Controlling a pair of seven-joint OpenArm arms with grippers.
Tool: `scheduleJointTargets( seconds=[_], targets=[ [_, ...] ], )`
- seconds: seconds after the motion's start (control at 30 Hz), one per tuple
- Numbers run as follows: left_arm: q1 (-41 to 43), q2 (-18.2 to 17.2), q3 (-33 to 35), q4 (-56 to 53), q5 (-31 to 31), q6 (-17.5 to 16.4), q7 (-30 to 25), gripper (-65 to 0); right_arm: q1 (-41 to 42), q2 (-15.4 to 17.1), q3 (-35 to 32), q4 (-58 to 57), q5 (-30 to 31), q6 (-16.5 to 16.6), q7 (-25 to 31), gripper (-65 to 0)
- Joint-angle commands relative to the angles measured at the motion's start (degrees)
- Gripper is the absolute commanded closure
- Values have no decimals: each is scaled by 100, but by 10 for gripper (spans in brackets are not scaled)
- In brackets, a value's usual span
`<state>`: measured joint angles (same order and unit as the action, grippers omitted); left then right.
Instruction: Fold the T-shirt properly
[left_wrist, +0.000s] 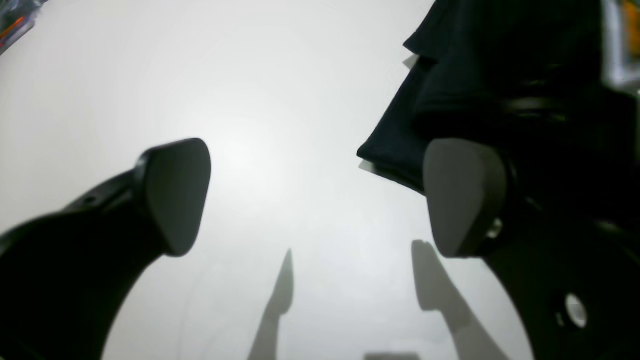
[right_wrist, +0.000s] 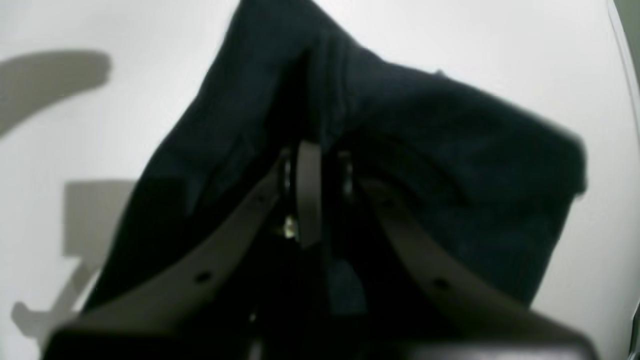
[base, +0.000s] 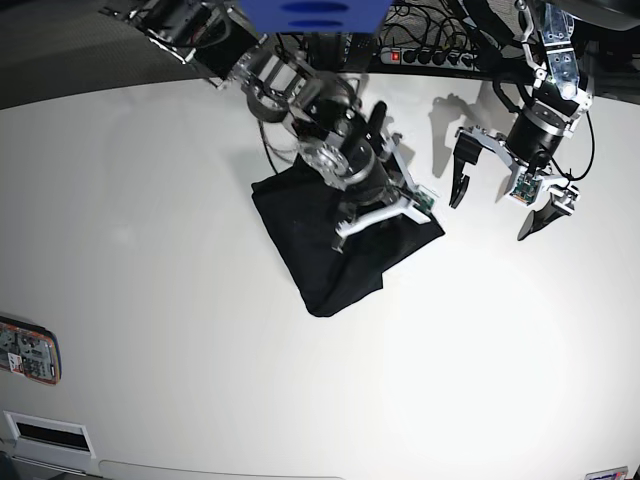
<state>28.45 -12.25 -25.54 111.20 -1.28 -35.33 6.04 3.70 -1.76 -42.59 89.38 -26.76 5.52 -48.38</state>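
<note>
We see the right end effector (base: 352, 222) clenched on the T-shirt (base: 330, 255), its arm reaching down over the cloth, which lies bunched mid-surface (base: 150, 200). The left end effector (base: 497, 194) hangs released just beside it, above the surface.

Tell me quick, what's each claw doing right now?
Left gripper: open, empty, above the bare table.
Right gripper: shut on the T-shirt, pinching a fold of it.
</note>
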Motion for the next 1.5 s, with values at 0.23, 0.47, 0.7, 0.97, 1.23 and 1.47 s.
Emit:
scheduleJointTargets(
  seconds=[0.23, 0.47, 0.7, 0.97, 1.23, 1.47],
  targets=[
    [78, -54, -17, 14, -70, 39, -143, -650, 170, -523, 8, -345, -36, -38, 218, 0],
    [87, -54, -17, -3, -70, 39, -143, -650, 469, -637, -1, -521, -27, -38, 227, 0],
    [87, -54, -17, -3, -70, 39, -143, -650, 557, -655, -1, -635, -18, -38, 755, -1],
    [87, -54, -17, -3, -70, 39, -143, -650, 557, -708, -1, -1330, -18, -38, 1704, -38],
    [87, -54, -17, -3, -70, 39, -143, -650, 548, -708, -168, -1444, -18, -38, 1818, -296],
    [87, -54, 158, -3, -70, 39, -143, -650, 531, -699, -229, -767, -18, -38, 1809, -377]
  ],
)
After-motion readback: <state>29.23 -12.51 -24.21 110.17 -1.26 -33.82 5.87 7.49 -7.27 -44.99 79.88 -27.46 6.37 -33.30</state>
